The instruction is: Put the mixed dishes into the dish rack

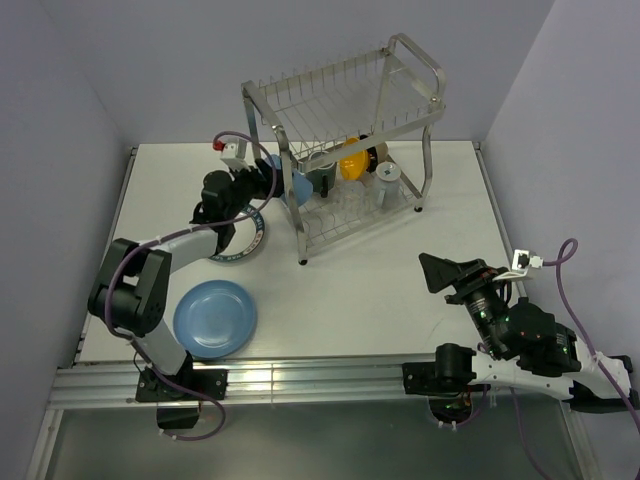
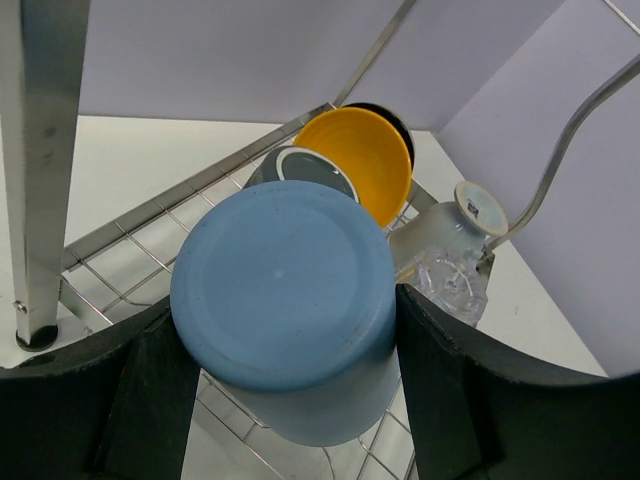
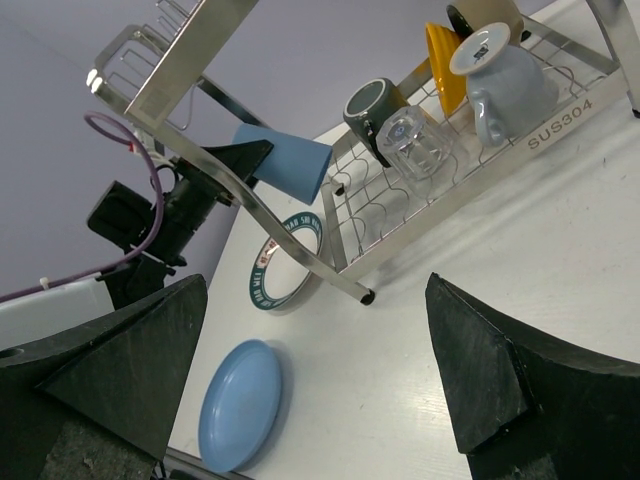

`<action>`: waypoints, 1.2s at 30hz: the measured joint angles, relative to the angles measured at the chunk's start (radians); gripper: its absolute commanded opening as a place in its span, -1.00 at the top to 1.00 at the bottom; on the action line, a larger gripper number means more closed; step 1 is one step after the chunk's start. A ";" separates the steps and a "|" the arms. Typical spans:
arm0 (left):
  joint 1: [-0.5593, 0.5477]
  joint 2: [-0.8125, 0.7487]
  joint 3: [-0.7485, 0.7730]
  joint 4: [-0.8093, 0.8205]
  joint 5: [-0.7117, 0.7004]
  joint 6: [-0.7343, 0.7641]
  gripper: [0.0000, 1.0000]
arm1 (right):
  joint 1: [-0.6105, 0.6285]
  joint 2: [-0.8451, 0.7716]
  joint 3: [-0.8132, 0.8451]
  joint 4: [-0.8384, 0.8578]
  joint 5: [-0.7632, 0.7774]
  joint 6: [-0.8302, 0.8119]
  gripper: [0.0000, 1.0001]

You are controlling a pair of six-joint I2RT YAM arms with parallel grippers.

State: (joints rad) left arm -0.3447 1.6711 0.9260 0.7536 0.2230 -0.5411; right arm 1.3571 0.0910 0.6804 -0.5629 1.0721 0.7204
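Top cam: clamping the blue cup (image 1: 298,187) sideways in the left hand (image 1: 278,182), holding it at the lower shelf of the dish rack (image 1: 340,100) right ahead.

Left wrist: gripping it on both sides, base facing the camera, mouth pointing away. Probably aiming for the gap beside the dark mug (image 2: 300,165) and orange bowl (image 2: 355,160) just beyond.

Right wrist: holding the right hand (image 3: 315,330) spread apart, empty, well back from the rack. Likely leaving room.

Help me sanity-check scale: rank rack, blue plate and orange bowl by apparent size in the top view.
1. rack
2. blue plate
3. orange bowl, clearly smallest here, though it stands on edge and is partly hidden.
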 measured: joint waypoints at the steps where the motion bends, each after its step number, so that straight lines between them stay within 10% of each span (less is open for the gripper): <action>1: -0.002 0.008 0.000 0.002 0.002 0.006 0.99 | 0.000 0.000 0.000 0.000 0.000 0.000 -0.94; 18: -0.098 0.112 0.092 -0.094 -0.036 0.179 0.82 | 0.000 0.000 0.000 -0.015 0.000 0.000 -0.94; 35: -0.171 0.138 0.138 -0.192 -0.117 0.259 -0.28 | 0.000 0.002 0.000 -0.026 0.000 0.005 -0.93; 36: -0.171 0.138 0.138 -0.191 -0.117 0.259 -0.90 | 0.000 0.005 0.000 -0.026 0.000 0.005 -0.94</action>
State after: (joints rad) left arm -0.5159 1.8095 1.0645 0.5625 0.1062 -0.2825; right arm 1.3571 0.0956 0.6807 -0.5888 1.0718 0.7254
